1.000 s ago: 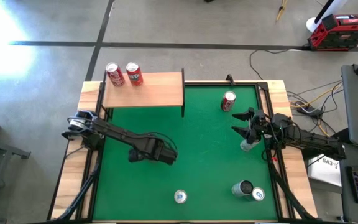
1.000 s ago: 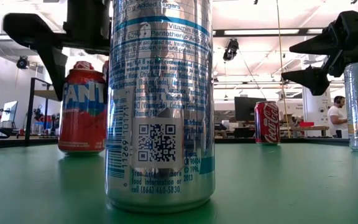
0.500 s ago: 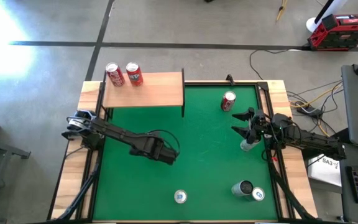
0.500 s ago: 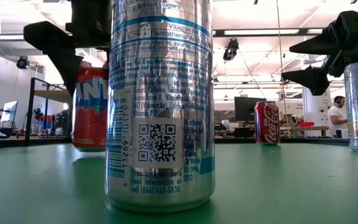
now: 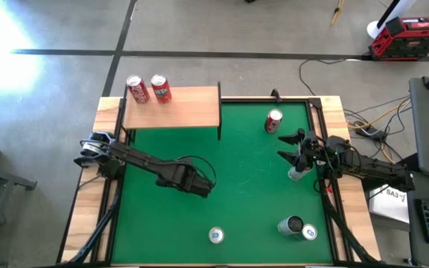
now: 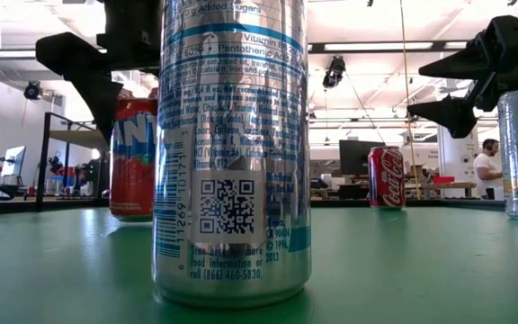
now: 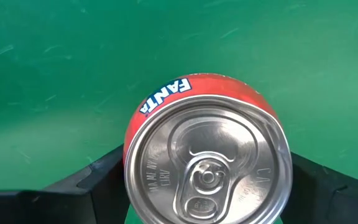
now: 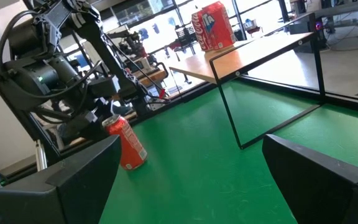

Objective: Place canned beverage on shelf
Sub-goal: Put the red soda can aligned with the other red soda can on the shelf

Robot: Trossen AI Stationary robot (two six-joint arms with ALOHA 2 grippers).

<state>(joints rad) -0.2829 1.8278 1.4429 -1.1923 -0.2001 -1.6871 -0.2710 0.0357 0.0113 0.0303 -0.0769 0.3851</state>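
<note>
Left claw [image 5: 199, 186] sits out on the green mat [image 5: 252, 186] in front of the shelf [image 5: 173, 106], fingers part-spread either side of an upright red Fanta can [image 7: 207, 158]; silver lid, tab unopened. Grip contact looks likely but isn't clear. Right claw [image 5: 289, 147] idles fully spread, right of shelf.

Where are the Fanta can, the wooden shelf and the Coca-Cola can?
Fanta can [image 7: 207, 168]: left wrist view, its silver lid.
Wooden shelf [image 5: 188, 108]: high view, board with two red cans.
Coca-Cola can [image 6: 386, 178]: low view, its red side.

Two red cans [image 5: 147, 88] on shelf [image 5: 177, 109]
</note>
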